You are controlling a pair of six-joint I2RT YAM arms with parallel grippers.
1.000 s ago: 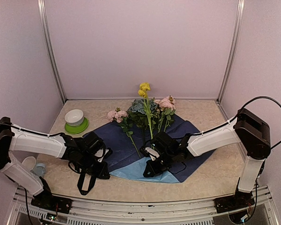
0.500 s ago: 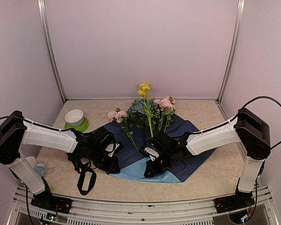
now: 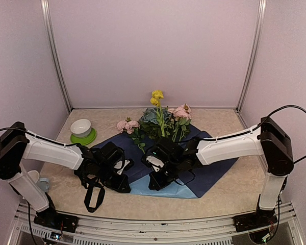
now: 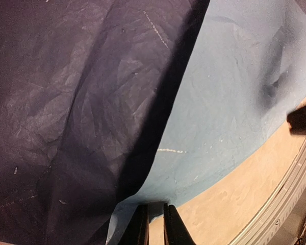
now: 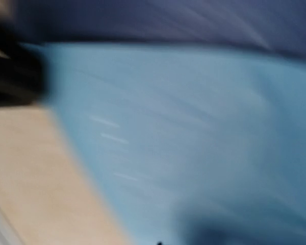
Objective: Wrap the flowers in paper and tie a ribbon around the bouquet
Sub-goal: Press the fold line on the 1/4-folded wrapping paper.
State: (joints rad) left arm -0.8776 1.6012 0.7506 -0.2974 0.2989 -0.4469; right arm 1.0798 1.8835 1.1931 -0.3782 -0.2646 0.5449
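The left gripper (image 4: 154,214) has its jaws drawn nearly together at the near-left edge of the paper (image 4: 229,102), where the light-blue face curls over the navy one. The edge looks pinched between them (the bite itself sits half hidden at the bottom of the wrist view). Over the last second this arm has shifted a little toward 3 o'clock along that edge.

The right gripper (image 3: 154,181) is closed, low on the light-blue fold at the paper's 6 o'clock. Its own camera is smeared with motion, so whether it holds paper cannot be told. It has slid toward 9 o'clock, and the fold has shifted with it.

Further out, the flowers (image 3: 160,120) lie untouched at the paper's 12 o'clock, heads toward the back wall. The ribbon (image 3: 86,199) lies looped on the table at the left gripper's 7 o'clock, unused. A green saucer (image 3: 76,139) carrying a white bowl (image 3: 81,126) sits at 10 o'clock.

With both claws now on the near edge, the wrapping seems only just begun and the tying is far off.
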